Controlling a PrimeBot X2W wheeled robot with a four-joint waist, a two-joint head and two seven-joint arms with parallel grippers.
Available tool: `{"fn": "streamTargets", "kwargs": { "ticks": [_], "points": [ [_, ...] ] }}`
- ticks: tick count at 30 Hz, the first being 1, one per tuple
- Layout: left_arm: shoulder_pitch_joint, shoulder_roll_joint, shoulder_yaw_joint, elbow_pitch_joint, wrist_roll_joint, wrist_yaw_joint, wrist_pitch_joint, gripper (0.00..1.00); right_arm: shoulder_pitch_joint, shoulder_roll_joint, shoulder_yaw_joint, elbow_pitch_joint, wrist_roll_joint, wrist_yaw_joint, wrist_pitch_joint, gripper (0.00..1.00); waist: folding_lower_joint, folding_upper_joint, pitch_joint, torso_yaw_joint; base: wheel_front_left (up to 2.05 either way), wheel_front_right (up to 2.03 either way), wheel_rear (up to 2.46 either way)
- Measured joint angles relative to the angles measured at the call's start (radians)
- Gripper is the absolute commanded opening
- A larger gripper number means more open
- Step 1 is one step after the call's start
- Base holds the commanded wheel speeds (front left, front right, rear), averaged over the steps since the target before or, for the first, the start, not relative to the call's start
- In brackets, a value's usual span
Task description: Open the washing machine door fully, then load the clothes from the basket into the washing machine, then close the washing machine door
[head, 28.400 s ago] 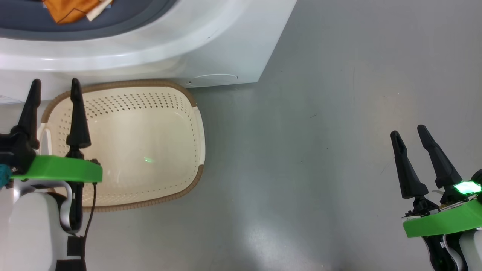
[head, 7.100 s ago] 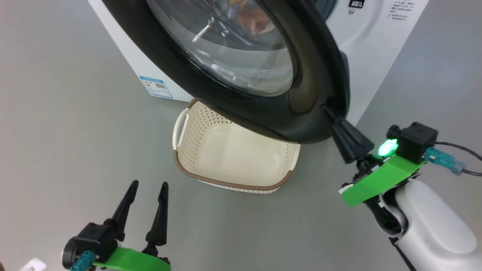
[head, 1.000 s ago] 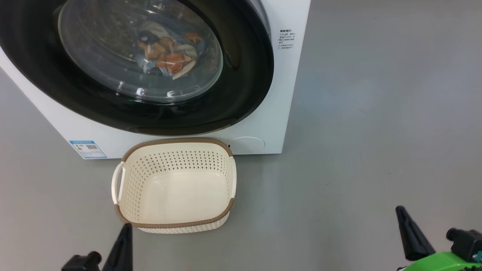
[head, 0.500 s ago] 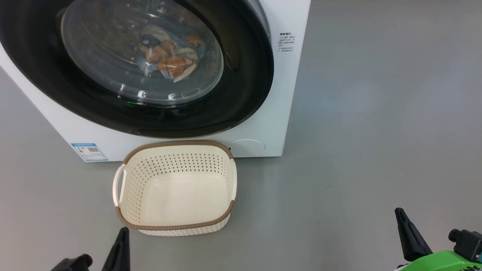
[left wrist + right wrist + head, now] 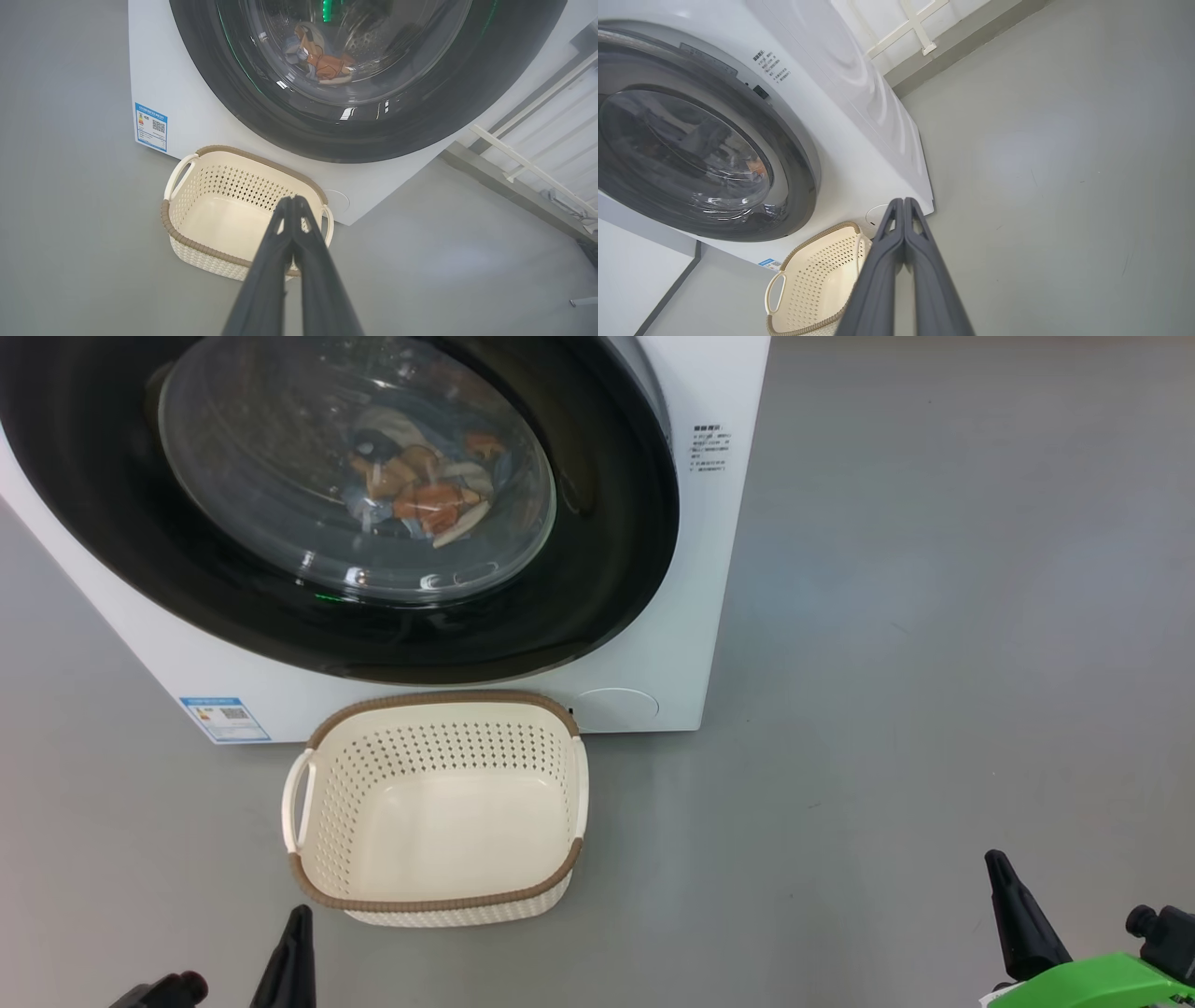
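The washing machine (image 5: 677, 616) stands with its black-rimmed door (image 5: 597, 569) closed against the front. Behind the glass lie the clothes (image 5: 420, 495), blue with orange and cream patches; they also show through the window in the left wrist view (image 5: 322, 63). The cream basket (image 5: 439, 902) sits on the floor right in front of the machine with nothing in it. My left gripper (image 5: 297, 922) is shut and empty, just short of the basket's near rim (image 5: 210, 252). My right gripper (image 5: 999, 868) is shut and empty over bare floor, well to the right. Both wrist views show the fingers pressed together (image 5: 293, 201) (image 5: 903, 201).
A blue label sticker (image 5: 224, 719) and a round cover (image 5: 616, 705) mark the machine's lower front. Grey floor (image 5: 934, 663) spreads wide to the right. A white railing and a wall base (image 5: 528, 163) run behind the machine's right side.
The head camera has drifted a little, so machine and basket sit slightly lower in view. The left gripper's fingers sit near the bottom edge. Both grippers have closed.
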State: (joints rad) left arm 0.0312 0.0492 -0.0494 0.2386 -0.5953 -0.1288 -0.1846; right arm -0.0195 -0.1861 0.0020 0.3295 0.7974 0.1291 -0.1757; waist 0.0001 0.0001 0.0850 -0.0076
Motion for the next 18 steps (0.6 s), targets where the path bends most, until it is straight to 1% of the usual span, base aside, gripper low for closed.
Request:
{"fn": "streamTargets", "kwargs": {
  "ticks": [18],
  "points": [
    [-0.015, 0.002, 0.012, 0.003, -0.185, 0.000, 0.045, 0.00, -0.003, 0.026, -0.019, -0.011, 0.144, 0.000, 0.050, 0.00, 0.0000, -0.0001, -0.014, 0.001, 0.00, 0.00, 0.00]
  ]
}}
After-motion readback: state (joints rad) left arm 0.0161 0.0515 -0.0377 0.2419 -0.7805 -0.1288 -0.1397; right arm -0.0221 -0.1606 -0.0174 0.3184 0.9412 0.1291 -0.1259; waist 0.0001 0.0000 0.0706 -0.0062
